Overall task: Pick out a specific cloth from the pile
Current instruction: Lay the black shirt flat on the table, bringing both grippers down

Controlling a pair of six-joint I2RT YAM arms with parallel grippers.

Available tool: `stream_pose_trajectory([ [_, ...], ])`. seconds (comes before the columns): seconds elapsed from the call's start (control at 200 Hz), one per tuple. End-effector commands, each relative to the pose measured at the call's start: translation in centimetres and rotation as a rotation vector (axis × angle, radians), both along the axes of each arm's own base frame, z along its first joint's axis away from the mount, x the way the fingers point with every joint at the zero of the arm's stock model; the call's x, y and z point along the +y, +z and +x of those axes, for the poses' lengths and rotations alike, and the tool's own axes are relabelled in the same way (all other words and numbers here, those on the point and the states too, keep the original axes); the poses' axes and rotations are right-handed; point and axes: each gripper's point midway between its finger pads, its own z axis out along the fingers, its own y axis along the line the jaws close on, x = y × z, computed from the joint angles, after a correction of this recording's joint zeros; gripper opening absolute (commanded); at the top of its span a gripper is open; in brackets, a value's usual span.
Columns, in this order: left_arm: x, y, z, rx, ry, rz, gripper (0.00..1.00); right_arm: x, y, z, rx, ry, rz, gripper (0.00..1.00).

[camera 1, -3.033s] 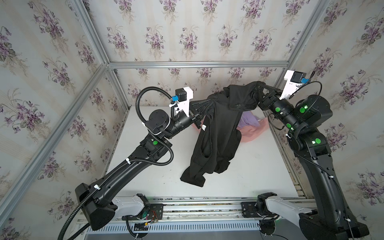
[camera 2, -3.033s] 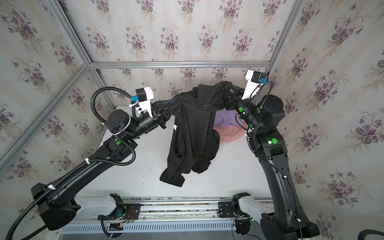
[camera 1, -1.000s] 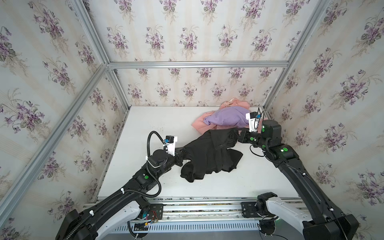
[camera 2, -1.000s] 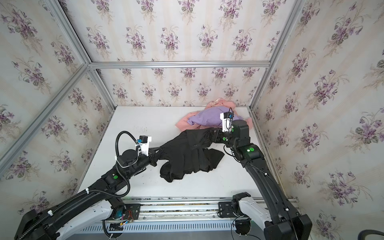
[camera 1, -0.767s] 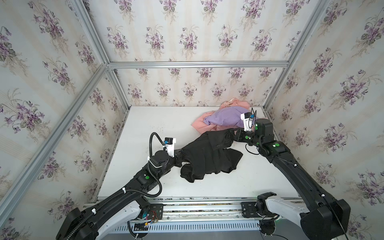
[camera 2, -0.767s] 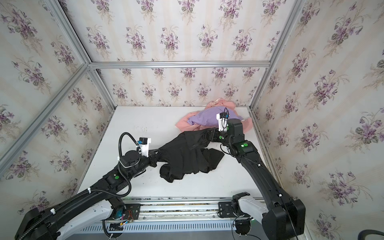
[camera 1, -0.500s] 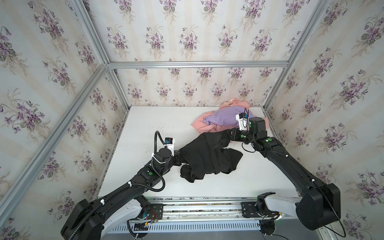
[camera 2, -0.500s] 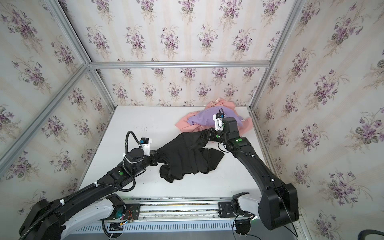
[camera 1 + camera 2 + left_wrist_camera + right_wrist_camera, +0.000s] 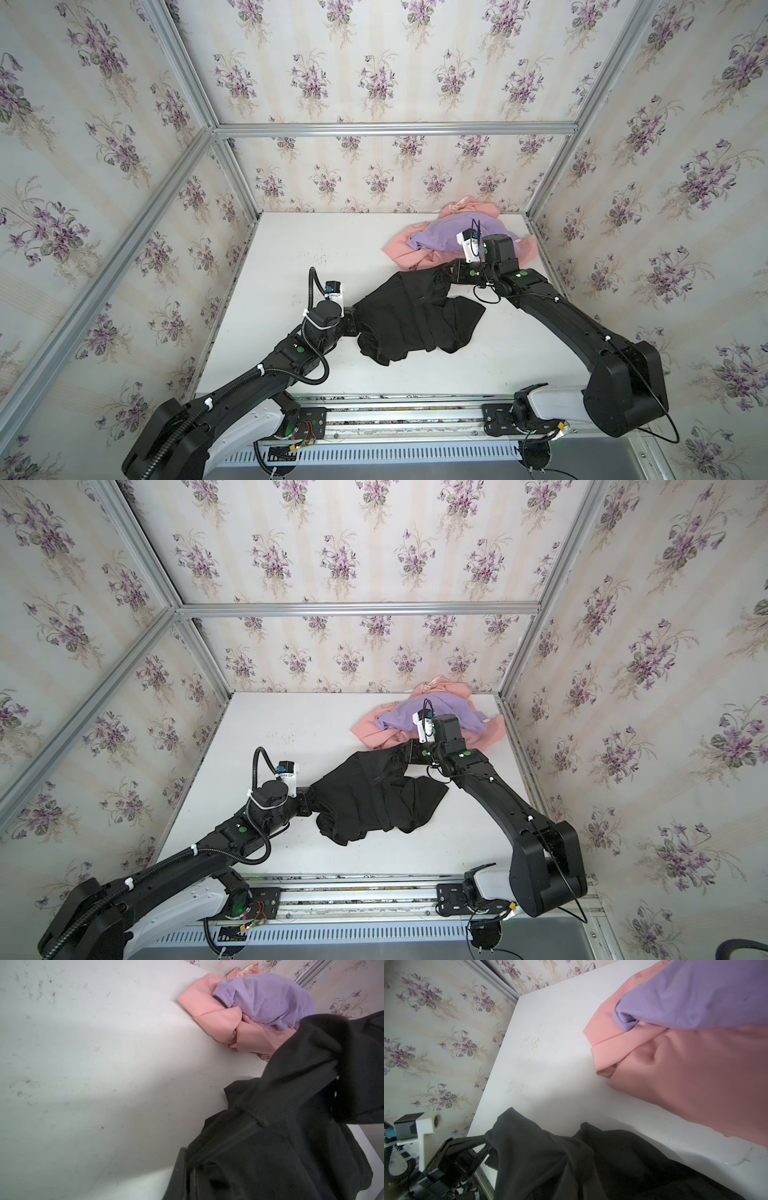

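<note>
White table [image 9: 332, 249]: three cloths, two pincers.

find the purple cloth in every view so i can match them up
Top views: purple cloth at the table's far right corner, on the pink cloth, beyond the right arm's wrist.
Left wrist: upper right, above the black cloth.
Right wrist: top right corner.
Shared landmark: the pink cloth under it, touching it in every view.
</note>
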Motion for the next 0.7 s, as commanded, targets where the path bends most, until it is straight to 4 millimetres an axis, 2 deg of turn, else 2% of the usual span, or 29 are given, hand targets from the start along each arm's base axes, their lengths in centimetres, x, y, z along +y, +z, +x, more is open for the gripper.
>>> stream_pose_trajectory([
  [0.0,1.2,-0.9,-0.2,0.026,0.056,0.027,0.0,0.5,0.7,-1.6,0.013,0.054,-0.018,0.0],
  [0.165,1.3,-1.4,-0.3,0.04,0.061,0.027,0.0,1.0,1.7,-4.7,0.018,0.11,-0.052,0.0],
  [0.385,1.7,-2.2,-0.9,0.064,0.073,0.02,0.0,-0.7,1.8,-7.3,0.035,0.099,-0.125,0.0],
  [0.575,1.9,-3.0,-1.4,0.089,0.076,0.013,0.0,-2.7,-0.1,-9.0,0.083,0.068,-0.223,0.0],
  [0.695,1.9,-3.3,-1.5,0.096,0.076,0.013,0.0,-5.5,-1.8,-9.2,0.1,0.014,-0.383,0.02],
])
